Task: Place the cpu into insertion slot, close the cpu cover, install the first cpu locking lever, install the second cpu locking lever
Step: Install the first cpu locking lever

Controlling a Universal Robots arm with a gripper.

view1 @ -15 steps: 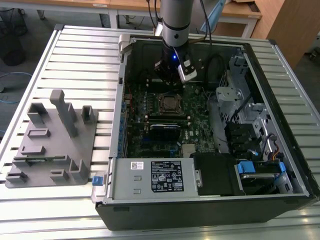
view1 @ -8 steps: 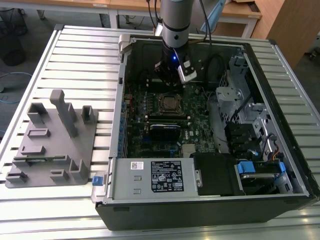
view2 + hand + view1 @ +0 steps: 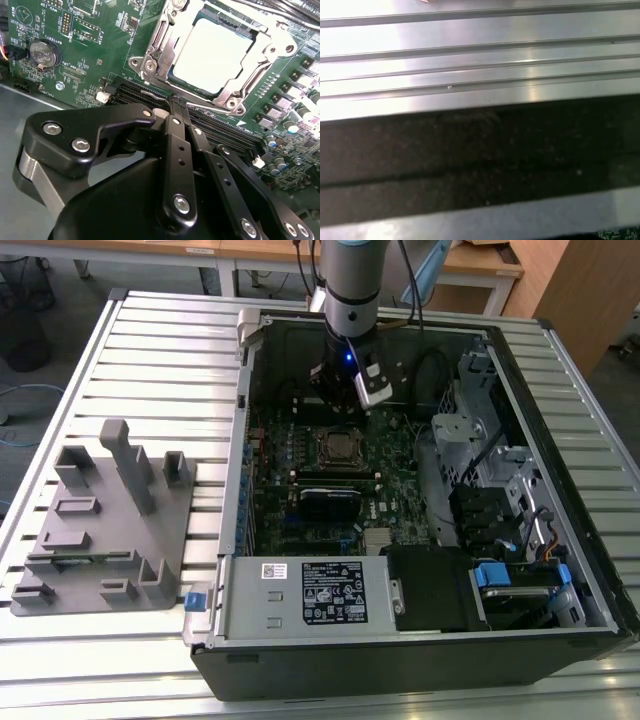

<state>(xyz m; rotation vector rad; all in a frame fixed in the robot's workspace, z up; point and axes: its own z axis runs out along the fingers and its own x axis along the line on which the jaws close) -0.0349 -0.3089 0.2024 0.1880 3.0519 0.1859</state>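
In the second wrist view the cpu (image 3: 215, 50), a flat square with a pale silver top, lies in the insertion slot (image 3: 165, 70) on the green motherboard (image 3: 90, 45). The cpu cover (image 3: 252, 80), a silver frame, lies flat around it. A thin silver locking lever (image 3: 216, 108) runs along the socket's edge nearest my fingers. My gripper (image 3: 176, 104) is shut, its black fingertips meeting just by that lever's end, over the black memory slots (image 3: 135, 91). In the exterior view the gripper (image 3: 345, 398) hangs inside the case just behind the socket (image 3: 340, 448).
The open computer case (image 3: 230, 570) lies on a slatted aluminium table (image 3: 150, 350). A white-labelled power supply (image 3: 330, 592) is at its front, and drive bays and cables (image 3: 500, 500) are on the exterior view's right. A grey fixture block (image 3: 100, 520) stands on the exterior view's left.
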